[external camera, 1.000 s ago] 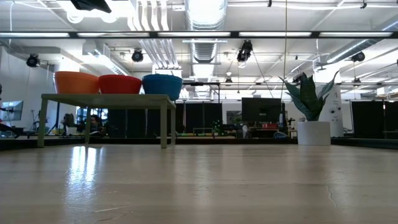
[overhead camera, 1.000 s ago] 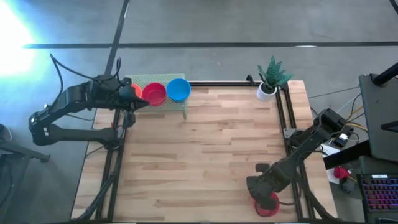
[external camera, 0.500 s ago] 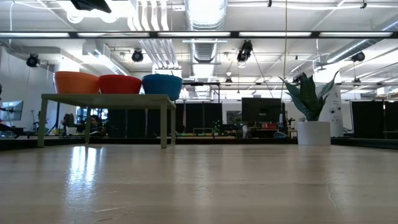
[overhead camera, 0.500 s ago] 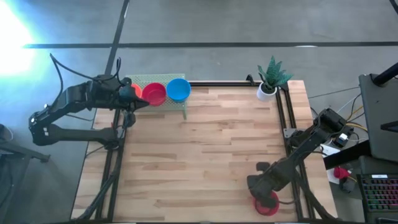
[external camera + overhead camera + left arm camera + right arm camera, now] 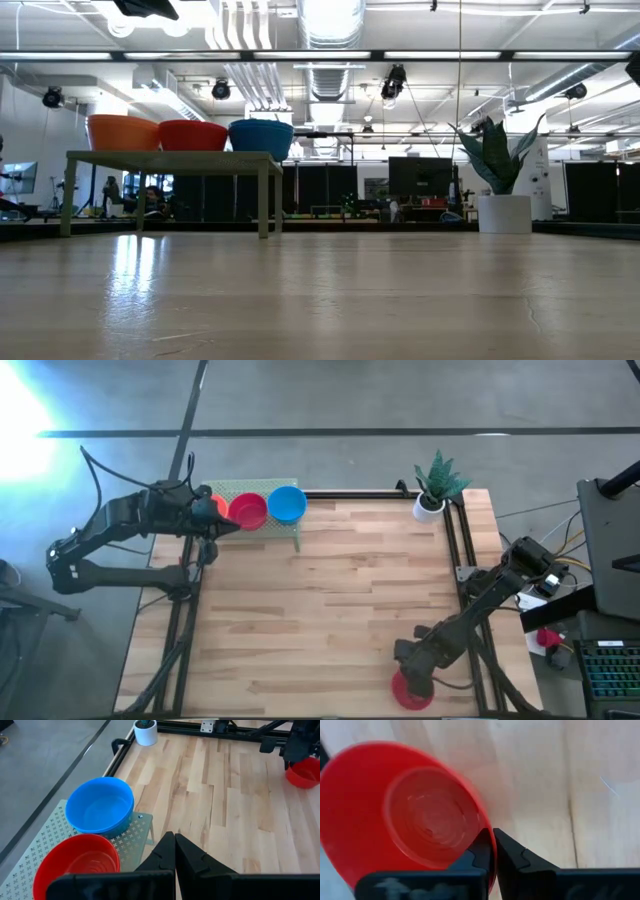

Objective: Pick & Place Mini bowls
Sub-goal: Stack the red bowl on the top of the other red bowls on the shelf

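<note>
Three mini bowls stand in a row on a green perforated rack [image 5: 262, 492] at the table's far left: orange [image 5: 123, 132], red [image 5: 248, 512] and blue [image 5: 287, 504]. My left gripper [image 5: 174, 841] is shut and hovers by the rack's left end, beside the orange bowl [image 5: 217, 506], touching nothing. Near the table's near right edge my right gripper [image 5: 412, 672] is shut on another red mini bowl [image 5: 412, 691]. The left wrist view shows that bowl far off [image 5: 305, 771]. My right gripper pinches the red mini bowl by its rim [image 5: 486, 832], one finger [image 5: 481, 851] inside the bowl and the other [image 5: 512, 855] outside. The fingers come from above, pointing down. The bowl hangs tilted at the fingers; whether it is clear of the table I cannot tell.
A white plant pot [image 5: 430, 506] with a green plant stands at the table's far right corner. Black frame rails [image 5: 455, 550] run along the table's sides. The wooden tabletop [image 5: 330, 610] between the rack and the right arm is bare.
My right gripper has come down a little and shut on the red bowl's rim. The left arm and the three bowls on the rack have kept still.
</note>
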`<state>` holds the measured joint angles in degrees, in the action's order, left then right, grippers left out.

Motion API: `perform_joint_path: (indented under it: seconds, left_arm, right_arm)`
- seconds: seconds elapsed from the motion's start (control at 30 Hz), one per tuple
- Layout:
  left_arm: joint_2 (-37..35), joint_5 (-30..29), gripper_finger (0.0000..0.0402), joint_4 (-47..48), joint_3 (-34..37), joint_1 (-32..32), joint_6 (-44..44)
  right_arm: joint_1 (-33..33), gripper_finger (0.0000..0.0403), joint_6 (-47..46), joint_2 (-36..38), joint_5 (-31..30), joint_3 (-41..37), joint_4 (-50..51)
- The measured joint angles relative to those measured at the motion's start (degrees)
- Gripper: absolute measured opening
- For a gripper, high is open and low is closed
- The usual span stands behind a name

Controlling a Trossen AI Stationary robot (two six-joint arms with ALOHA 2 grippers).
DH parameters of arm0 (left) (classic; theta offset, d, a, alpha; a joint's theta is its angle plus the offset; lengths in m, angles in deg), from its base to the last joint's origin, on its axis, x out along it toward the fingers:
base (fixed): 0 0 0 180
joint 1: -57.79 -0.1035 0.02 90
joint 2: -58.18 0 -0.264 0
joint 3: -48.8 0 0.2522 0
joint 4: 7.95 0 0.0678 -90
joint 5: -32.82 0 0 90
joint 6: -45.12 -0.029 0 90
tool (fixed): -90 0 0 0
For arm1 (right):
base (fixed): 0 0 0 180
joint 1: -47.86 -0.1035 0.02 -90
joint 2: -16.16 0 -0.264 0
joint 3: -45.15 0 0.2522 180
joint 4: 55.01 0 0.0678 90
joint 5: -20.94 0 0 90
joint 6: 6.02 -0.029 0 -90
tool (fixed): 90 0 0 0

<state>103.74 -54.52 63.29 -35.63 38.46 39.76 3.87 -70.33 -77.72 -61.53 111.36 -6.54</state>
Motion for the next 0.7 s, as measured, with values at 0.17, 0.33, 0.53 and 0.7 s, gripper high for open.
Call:
perform_joint_path:
  seconds: [0.17, 0.33, 0.53, 0.7]
  left_arm:
    - [0.0, 0.04, 0.0, 0.0, 0.0, 0.0, 0.02]
    - [0.0, 0.07, 0.0, 0.0, 0.0, 0.0, 0.02]
    - [0.0, 0.11, 0.0, 0.02, 0.0, 0.0, 0.02]
    - [0.0, 0.13, 0.0, 0.02, 0.0, 0.0, -0.13]
  right_arm:
    - [0.02, 0.0009, -1.78, 0.0, -0.15, 0.45, -0.32]
    - [1.34, 0.0009, -0.49, 0.63, 0.04, 3.99, -1.12]
    - [6.03, 0.0008, 7.74, 1.42, -2.49, 9.4, -0.48]
    - [12.12, 0.0008, 13.94, 1.6, -4.14, 13.65, 1.23]
